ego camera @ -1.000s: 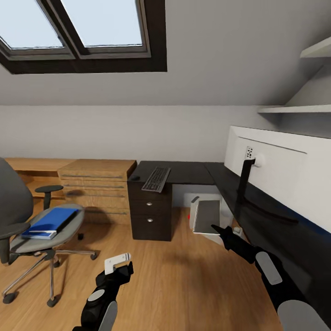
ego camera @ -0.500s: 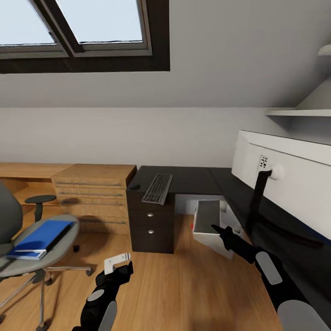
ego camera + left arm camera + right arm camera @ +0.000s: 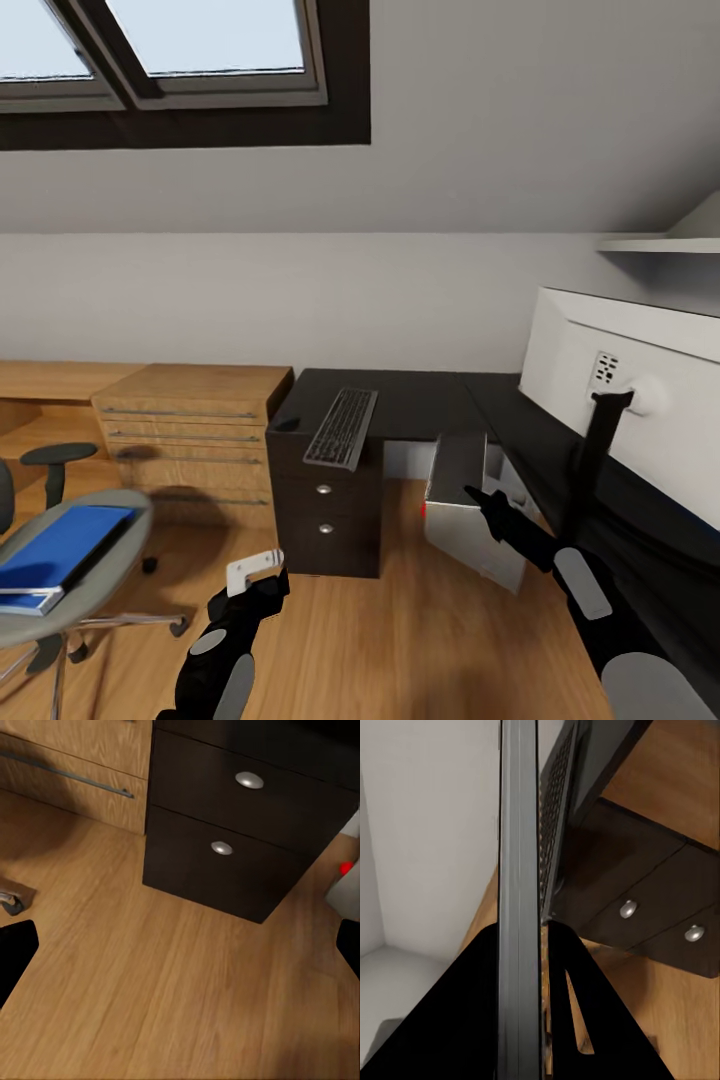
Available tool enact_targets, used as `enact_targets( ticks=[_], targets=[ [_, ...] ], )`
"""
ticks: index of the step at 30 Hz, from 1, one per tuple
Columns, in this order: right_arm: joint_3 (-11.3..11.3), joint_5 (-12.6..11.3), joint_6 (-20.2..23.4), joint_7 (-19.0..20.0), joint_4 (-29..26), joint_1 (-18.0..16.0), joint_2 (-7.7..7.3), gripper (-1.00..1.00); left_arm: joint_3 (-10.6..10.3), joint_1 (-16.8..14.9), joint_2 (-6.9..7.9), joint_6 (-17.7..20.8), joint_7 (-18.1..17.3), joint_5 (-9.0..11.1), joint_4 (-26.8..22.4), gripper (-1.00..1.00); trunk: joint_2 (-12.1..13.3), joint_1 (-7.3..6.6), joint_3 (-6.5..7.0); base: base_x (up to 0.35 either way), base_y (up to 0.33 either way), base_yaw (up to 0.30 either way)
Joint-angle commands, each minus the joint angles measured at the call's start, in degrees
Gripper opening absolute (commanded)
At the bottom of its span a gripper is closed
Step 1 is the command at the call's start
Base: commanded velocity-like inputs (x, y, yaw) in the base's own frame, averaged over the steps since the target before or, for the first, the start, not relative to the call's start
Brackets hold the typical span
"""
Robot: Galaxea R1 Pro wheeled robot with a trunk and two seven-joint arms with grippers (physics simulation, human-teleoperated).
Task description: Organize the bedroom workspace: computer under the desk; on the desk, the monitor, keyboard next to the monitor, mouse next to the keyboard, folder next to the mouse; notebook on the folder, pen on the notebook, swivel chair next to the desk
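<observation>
The black desk [image 3: 420, 395] runs along the wall and down the right side. On it lie the keyboard [image 3: 342, 428] and, at its left corner, the small dark mouse [image 3: 287, 424]. The monitor [image 3: 640, 390] stands at the right with its white back toward me. Under the desk sits the grey computer [image 3: 470, 530], its red light showing. At the left, the blue folder [image 3: 60, 548] rests on the swivel chair [image 3: 100, 585]. My right gripper [image 3: 478, 497] [image 3: 523, 926] is shut on a thin grey notebook [image 3: 519, 817] seen edge-on. My left gripper [image 3: 270, 585] [image 3: 184, 945] hangs open over the floor.
The dark three-drawer unit [image 3: 325, 500] [image 3: 232, 832] stands under the keyboard. A light wooden drawer cabinet [image 3: 190, 420] sits to its left against the wall. A white shelf [image 3: 660, 243] hangs above the monitor. Bare wood floor [image 3: 400, 640] lies between me and the desk.
The whole picture has shifted: the camera has moved toward the desk, so the chair sits further left and the monitor further right. Both arms keep the same pose.
</observation>
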Motion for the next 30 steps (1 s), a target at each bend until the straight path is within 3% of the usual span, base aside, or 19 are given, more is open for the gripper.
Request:
enact_targets(
  ticks=[1, 4, 11, 15, 25, 27, 30],
  targets=[
    [-0.1, -0.5, 0.3, 0.0, 0.0, -0.1, 0.1, -1.0, -0.1, 0.0, 0.01, 0.1, 0.5, 0.6, -0.1, 1.0, 0.0, 0.03, -0.06, 0.328, 0.0, 0.0],
    [0.0, -0.6, 0.0, -0.1, 0.0, -0.1, 0.41, -1.0, -0.1, 0.0, 0.01, 0.1, 0.5, 0.6, -0.1, 1.0, 0.0, 0.03, -0.06, 0.328, 0.0, 0.0],
    [0.0, -0.7, -5.0, -2.9, -0.1, -0.1, 5.0, -1.0, -0.1, 0.0, 0.01, 0.2, 0.6, 0.6, -0.2, 1.0, 0.0, 0.03, -0.06, 0.328, 0.0, 0.0],
    [-0.1, -0.8, -6.3, -3.9, -0.2, -0.1, 6.58, -1.0, -0.1, 0.0, 0.01, 0.2, 0.7, 0.6, -0.2, 1.0, 0.0, 0.03, -0.06, 0.328, 0.0, 0.0],
    [-0.2, -0.9, -6.6, -5.6, -0.2, -0.1, 7.08, -1.0, -0.1, 0.0, 0.01, 0.2, 0.7, 0.6, -0.2, 1.0, 0.0, 0.03, -0.06, 0.328, 0.0, 0.0],
    [-0.8, -2.6, -6.6, -7.4, -0.1, -0.1, 7.09, -1.0, -0.1, 0.0, 0.01, 0.2, 0.7, 0.6, -0.1, 1.0, 0.0, 0.03, -0.06, 0.328, 0.0, 0.0],
    [-1.3, -7.2, -6.5, -8.9, 0.0, -0.1, 7.04, -1.0, 0.0, 0.0, 0.01, 0.2, 0.6, 0.6, -0.1, 1.0, 0.0, 0.03, -0.06, 0.328, 0.0, 0.0]
  ],
)
